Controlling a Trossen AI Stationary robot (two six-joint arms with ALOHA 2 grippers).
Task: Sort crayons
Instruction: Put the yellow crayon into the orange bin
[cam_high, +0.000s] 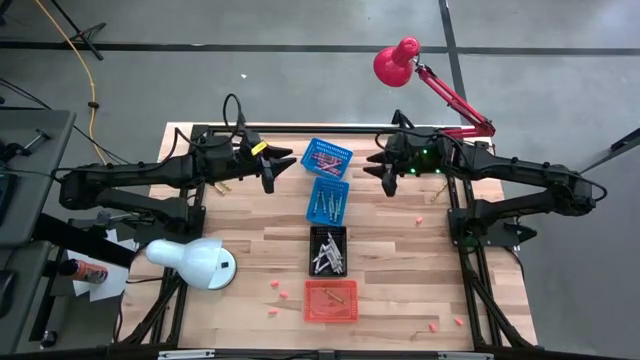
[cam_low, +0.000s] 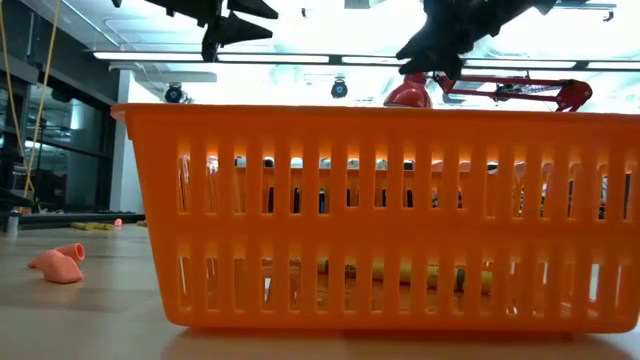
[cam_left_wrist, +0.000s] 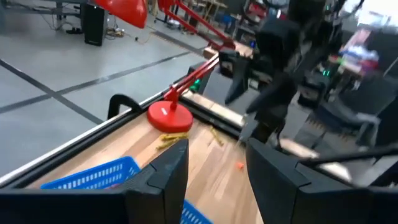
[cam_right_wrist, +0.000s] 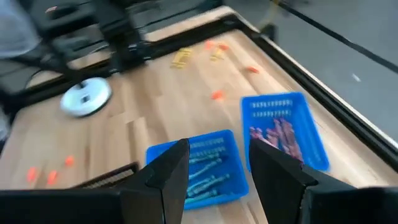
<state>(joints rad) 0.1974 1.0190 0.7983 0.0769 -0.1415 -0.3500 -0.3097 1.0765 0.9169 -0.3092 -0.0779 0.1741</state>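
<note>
While lying in four baskets (cam_high: 327, 157), crayons (cam_high: 327, 202) mostly point lengthwise.

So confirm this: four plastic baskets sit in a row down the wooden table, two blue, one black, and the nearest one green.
Not green. The high view shows the two blue baskets, the black basket, then an orange plastic basket on the wooden table.

1. Setting: a robotics lab or workshop, indicated by the grey concrete floor (cam_high: 300, 70) marked with dark tape lines.
2. Black metal frame (cam_high: 470, 215) carrying two arms over a wooden table (cam_high: 400, 270).
3. Red desk lamp (cam_high: 398, 60); white lamp (cam_high: 190, 260).
4. Background, blurred: apparently equipment benches and ceiling strip lights (cam_low: 330, 62).
</note>
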